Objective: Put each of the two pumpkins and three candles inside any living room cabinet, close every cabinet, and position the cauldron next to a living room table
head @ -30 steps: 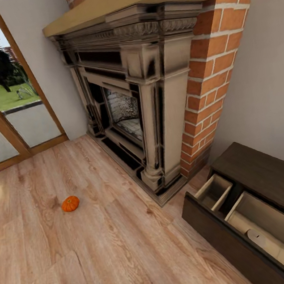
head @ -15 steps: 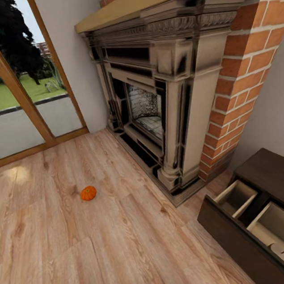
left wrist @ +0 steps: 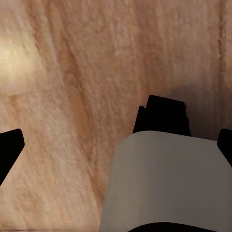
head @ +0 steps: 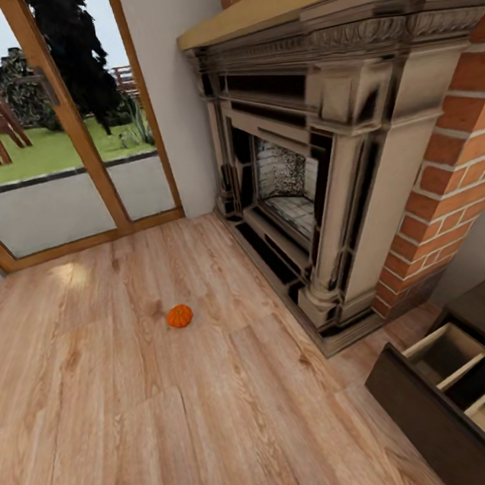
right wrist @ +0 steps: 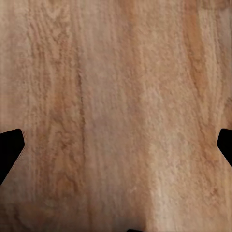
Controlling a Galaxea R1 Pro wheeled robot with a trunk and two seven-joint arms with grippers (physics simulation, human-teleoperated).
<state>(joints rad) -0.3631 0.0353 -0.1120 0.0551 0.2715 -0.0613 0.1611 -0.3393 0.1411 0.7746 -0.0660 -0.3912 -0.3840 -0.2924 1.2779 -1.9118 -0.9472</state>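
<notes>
Gaping wide, both jaws hold nothing.

Daylight bright through glass door (head: 51,146), lawn beyond well lit. Pale sun patch on wood floor (head: 143,411) near door. Fireplace (head: 319,185) opening pale inside, glossy sheen on its grey columns. Render soft, wide-angle stretch at head view edges. Wrist views blurry, floor grain smeared; faint bright spot in left wrist view.
</notes>
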